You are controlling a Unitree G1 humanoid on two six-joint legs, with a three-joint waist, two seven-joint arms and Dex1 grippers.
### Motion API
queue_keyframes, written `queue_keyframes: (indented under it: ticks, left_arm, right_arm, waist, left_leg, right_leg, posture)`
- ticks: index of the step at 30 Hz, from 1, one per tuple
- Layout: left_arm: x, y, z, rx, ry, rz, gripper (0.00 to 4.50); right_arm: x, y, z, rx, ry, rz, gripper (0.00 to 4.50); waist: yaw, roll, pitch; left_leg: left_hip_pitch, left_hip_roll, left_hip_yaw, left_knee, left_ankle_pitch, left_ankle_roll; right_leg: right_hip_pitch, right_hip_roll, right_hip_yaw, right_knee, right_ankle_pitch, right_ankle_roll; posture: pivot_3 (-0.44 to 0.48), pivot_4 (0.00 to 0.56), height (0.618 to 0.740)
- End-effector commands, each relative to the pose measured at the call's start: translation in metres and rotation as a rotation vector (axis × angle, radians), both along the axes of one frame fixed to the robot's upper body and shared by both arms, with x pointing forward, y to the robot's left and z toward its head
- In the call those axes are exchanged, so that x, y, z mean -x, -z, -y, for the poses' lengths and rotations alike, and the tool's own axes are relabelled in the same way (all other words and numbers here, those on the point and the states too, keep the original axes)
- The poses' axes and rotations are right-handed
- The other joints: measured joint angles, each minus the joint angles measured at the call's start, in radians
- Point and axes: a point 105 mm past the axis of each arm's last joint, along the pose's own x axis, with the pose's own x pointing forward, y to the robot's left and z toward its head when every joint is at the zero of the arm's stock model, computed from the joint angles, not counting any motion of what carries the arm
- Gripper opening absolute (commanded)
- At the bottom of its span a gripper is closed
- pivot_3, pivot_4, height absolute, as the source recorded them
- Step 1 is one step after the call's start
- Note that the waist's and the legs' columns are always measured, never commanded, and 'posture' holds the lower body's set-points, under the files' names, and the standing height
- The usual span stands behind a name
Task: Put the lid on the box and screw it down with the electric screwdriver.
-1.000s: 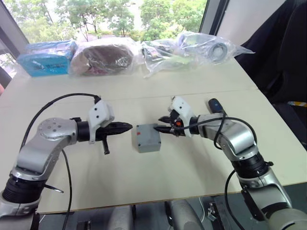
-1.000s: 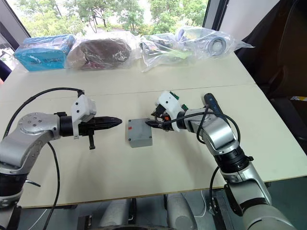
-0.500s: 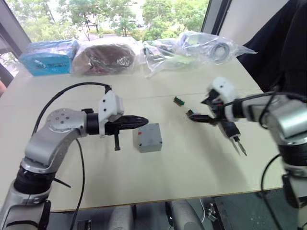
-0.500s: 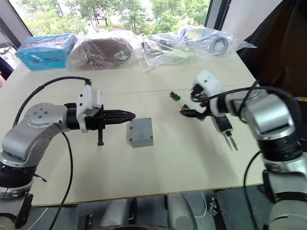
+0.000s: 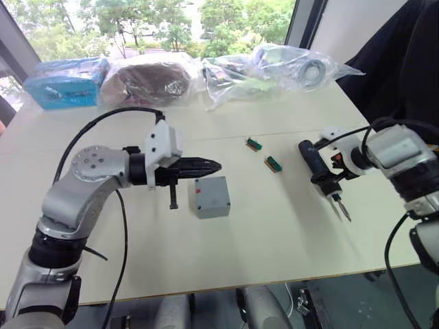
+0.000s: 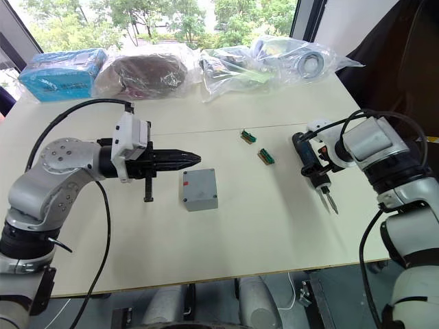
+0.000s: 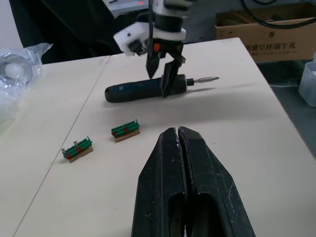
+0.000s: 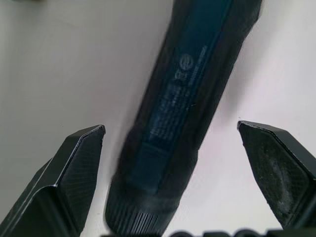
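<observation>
Right tool (image 8: 170, 138): two black wedge-shaped fingers spread wide, straddling the electric screwdriver (image 5: 317, 166) without touching it. Step in hand, by my reading: taking up the driver. Next move calls for lowering over the barrel and closing squarely on it, well back from the bit.

Electric screwdriver: thick dark blue-black cylinder, matte grip with fine printed marks, ribbed collar, thin metal bit pointing toward the table's near edge. Lies flat on the table (image 5: 274, 226), on the robot's right.

Left tool (image 5: 206, 165): black tapered fingers pressed together, empty, poised just above and beside the box's far left edge.

Box (image 5: 210, 197): small square grey plastic enclosure, smooth-sided, a small red mark on top; sits mid-table. The lid appears already seated on it, flush; screws presumably not yet driven.

Two green-and-red terminal pieces (image 5: 273, 163): small, blocky, lying between box and driver.

Table: pale, smooth laminate with a seam across.

Far edge: clear plastic bags (image 5: 274, 68), crinkled; a blue packet (image 5: 65, 82).
</observation>
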Motion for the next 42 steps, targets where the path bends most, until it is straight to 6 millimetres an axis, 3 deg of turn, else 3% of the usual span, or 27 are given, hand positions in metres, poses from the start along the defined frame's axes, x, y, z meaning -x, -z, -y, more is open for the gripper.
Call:
queue_keyframes:
  ticks: [1, 4, 11, 13, 16, 21, 25, 27, 34, 39, 42]
  left_arm:
    - [0.008, -0.013, 0.000, 0.016, 0.006, 0.059, 0.00]
    - [0.010, -0.014, 0.001, 0.021, 0.002, 0.059, 0.00]
    - [0.011, -0.012, -0.001, 0.017, -0.020, 0.048, 0.00]
    - [0.009, -0.010, -0.005, 0.004, -0.046, 0.044, 0.00]
    - [0.005, -0.005, -0.011, -0.021, -0.071, 0.030, 0.00]
    - [-0.001, 0.017, -0.018, -0.081, -0.098, -0.012, 0.00]
    - [-0.006, 0.039, -0.020, -0.119, -0.093, -0.065, 0.00]
    - [-0.007, 0.044, -0.019, -0.123, -0.084, -0.079, 0.00]
    - [-0.017, 0.071, -0.017, -0.122, -0.109, -0.160, 0.00]
    - [-0.024, 0.101, -0.015, -0.162, -0.146, -0.198, 0.00]
    - [-0.023, 0.102, -0.013, -0.155, -0.143, -0.192, 0.00]
  right_arm:
    - [-0.005, -0.009, 0.001, -0.014, 0.015, -0.006, 4.47]
    - [-0.006, -0.003, 0.000, -0.022, 0.018, -0.046, 4.47]
    - [-0.014, -0.008, -0.006, -0.052, 0.013, -0.037, 2.24]
    - [-0.019, -0.019, -0.007, -0.060, 0.010, 0.012, 1.89]
    - [-0.027, -0.042, -0.013, -0.088, -0.028, 0.118, 1.88]
    - [-0.021, -0.082, -0.051, -0.207, -0.267, 0.337, 1.88]
    - [0.009, -0.137, -0.121, -0.528, -0.554, 0.729, 1.88]
    - [0.019, -0.152, -0.134, -0.613, -0.568, 0.877, 1.88]
    - [0.041, -0.170, -0.176, -0.814, -0.581, 1.117, 1.88]
    - [0.058, -0.163, -0.199, -0.963, -0.603, 1.129, 1.88]
    - [0.062, -0.161, -0.208, -1.026, -0.574, 1.161, 1.88]
  waist:
    - [0.000, 0.000, 0.000]
    - [-0.001, 0.000, 0.000]
    - [-0.003, 0.000, 0.000]
    - [-0.003, 0.000, 0.000]
    - [-0.004, 0.001, 0.000]
    - [-0.001, 0.005, 0.003]
    - [-0.001, 0.004, 0.002]
    - [-0.003, 0.005, 0.003]
    - [0.013, 0.003, 0.002]
    - [0.009, 0.003, 0.002]
    - [0.004, 0.003, 0.002]
  left_leg:
    - [0.000, 0.000, 0.000, 0.000, 0.000, 0.000]
    - [0.000, 0.000, 0.000, 0.000, 0.000, 0.000]
    - [0.001, 0.000, 0.000, 0.000, 0.000, 0.000]
    - [0.001, 0.000, 0.000, 0.000, 0.000, 0.000]
    - [0.001, 0.000, 0.000, 0.000, 0.000, 0.000]
    - [0.000, 0.000, 0.000, -0.001, 0.000, 0.000]
    - [0.000, 0.000, -0.002, -0.002, 0.000, 0.000]
    - [0.000, 0.000, -0.002, -0.002, 0.000, 0.000]
    - [-0.001, -0.001, -0.003, 0.002, 0.000, -0.001]
    - [0.000, 0.000, -0.003, 0.001, 0.000, -0.001]
    - [0.000, 0.000, -0.003, 0.000, 0.000, -0.001]
  right_leg:
    - [0.000, 0.000, 0.000, 0.000, 0.000, 0.000]
    - [0.000, 0.000, 0.000, 0.000, 0.000, 0.000]
    - [0.001, 0.000, 0.000, 0.001, 0.000, 0.000]
    - [0.001, 0.000, 0.000, 0.001, 0.000, 0.000]
    - [0.000, 0.000, 0.000, 0.001, 0.000, 0.000]
    - [-0.001, 0.000, 0.000, 0.002, 0.000, 0.000]
    - [0.000, 0.000, -0.001, 0.001, 0.000, 0.000]
    - [-0.001, 0.000, -0.001, 0.002, 0.000, 0.000]
    - [0.002, -0.001, -0.002, 0.001, 0.000, 0.000]
    - [0.001, 0.000, -0.001, 0.002, 0.000, 0.000]
    - [0.001, 0.000, -0.002, 0.003, 0.000, 0.000]
  posture:
    - [0.000, 0.150, 0.740]
    - [0.000, 0.150, 0.740]
    - [0.000, 0.150, 0.740]
    - [0.000, 0.150, 0.740]
    - [0.000, 0.150, 0.740]
    - [0.000, 0.150, 0.740]
    - [0.000, 0.150, 0.740]
    - [0.000, 0.150, 0.740]
    - [0.000, 0.150, 0.740]
    - [0.000, 0.150, 0.740]
    - [0.000, 0.150, 0.740]
